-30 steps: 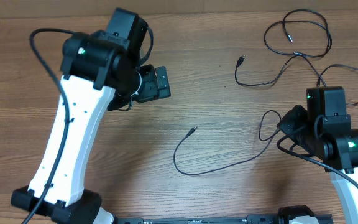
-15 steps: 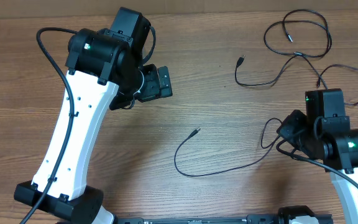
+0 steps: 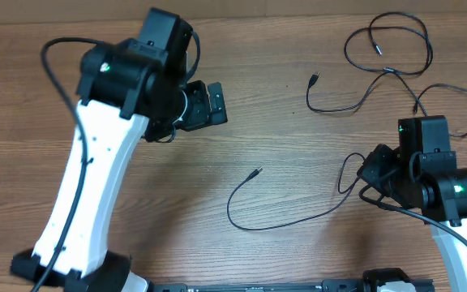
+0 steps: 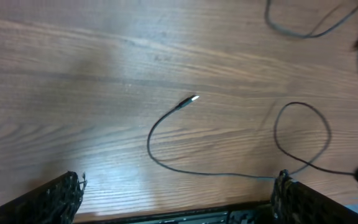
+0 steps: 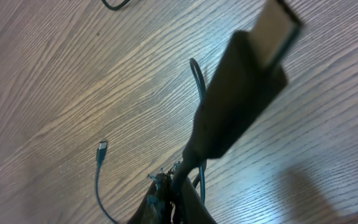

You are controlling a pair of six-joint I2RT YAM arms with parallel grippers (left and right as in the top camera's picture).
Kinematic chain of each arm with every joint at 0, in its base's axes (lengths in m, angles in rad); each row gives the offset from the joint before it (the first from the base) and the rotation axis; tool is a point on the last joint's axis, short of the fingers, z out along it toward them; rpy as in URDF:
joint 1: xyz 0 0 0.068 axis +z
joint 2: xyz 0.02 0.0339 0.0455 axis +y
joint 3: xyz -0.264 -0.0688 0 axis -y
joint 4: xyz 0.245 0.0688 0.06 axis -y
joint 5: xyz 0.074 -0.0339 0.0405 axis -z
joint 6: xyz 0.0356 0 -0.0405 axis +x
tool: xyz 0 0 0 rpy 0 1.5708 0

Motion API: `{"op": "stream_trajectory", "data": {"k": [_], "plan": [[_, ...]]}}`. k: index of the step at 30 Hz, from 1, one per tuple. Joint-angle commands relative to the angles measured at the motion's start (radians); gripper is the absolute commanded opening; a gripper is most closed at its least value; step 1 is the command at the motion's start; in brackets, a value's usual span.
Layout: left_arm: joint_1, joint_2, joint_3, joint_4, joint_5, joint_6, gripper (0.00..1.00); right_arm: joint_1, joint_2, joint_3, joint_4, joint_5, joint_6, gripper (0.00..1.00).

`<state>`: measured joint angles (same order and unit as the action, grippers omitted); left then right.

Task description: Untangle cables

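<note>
My left gripper (image 3: 210, 105) hangs over the left-centre of the wooden table (image 3: 298, 138). Its fingers (image 4: 67, 194) are spread as wide as they go and hold nothing. Below it and to the right, one thin black cable (image 3: 229, 207) lies loose on the wood. Its metal-tipped plug (image 3: 255, 172) points up and to the right. The cord curves down in a hook, runs right, then rises in a small loop just beside my right gripper (image 3: 371, 172). In my left wrist view that plug glints between my two parted fingers, apart from both.

My right gripper is clamped tight on a black cord (image 5: 189, 158), pinching it just under a USB plug (image 5: 244, 81). The plug's dark housing and flat metal tip stand close to my right wrist camera. I cannot tell whether this is the other end of the looped cable.

At the far right, more cables (image 3: 387, 71) sprawl in loose, overlapping loops. One small plug end (image 3: 314, 79) lies at their left edge, well apart from both grippers.
</note>
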<state>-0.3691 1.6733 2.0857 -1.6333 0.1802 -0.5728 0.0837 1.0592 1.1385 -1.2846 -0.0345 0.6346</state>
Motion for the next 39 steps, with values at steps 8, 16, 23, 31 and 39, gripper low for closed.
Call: {"op": "stream_trajectory", "data": {"k": [8, 16, 23, 31, 39], "plan": [[-0.005, -0.218, 0.004, 0.014, -0.14, 0.008, 1.0, -0.006, -0.018, 0.009, 0.031, -0.06, -0.016, 0.04], [-0.005, -0.27, 0.004, -0.037, -0.169, 0.008, 0.99, -0.006, -0.018, 0.009, 0.03, -0.08, -0.018, 0.04], [-0.005, -0.372, 0.004, -0.056, -0.192, 0.013, 1.0, -0.006, -0.018, 0.009, 0.03, -0.117, -0.039, 0.04], [-0.005, -0.447, -0.013, -0.056, -0.296, 0.013, 1.0, -0.006, -0.018, 0.009, 0.03, -0.214, -0.077, 0.04], [-0.005, -0.424, -0.17, -0.056, -0.295, 0.042, 0.99, -0.006, -0.018, 0.009, 0.01, -0.233, -0.113, 0.04]]}}
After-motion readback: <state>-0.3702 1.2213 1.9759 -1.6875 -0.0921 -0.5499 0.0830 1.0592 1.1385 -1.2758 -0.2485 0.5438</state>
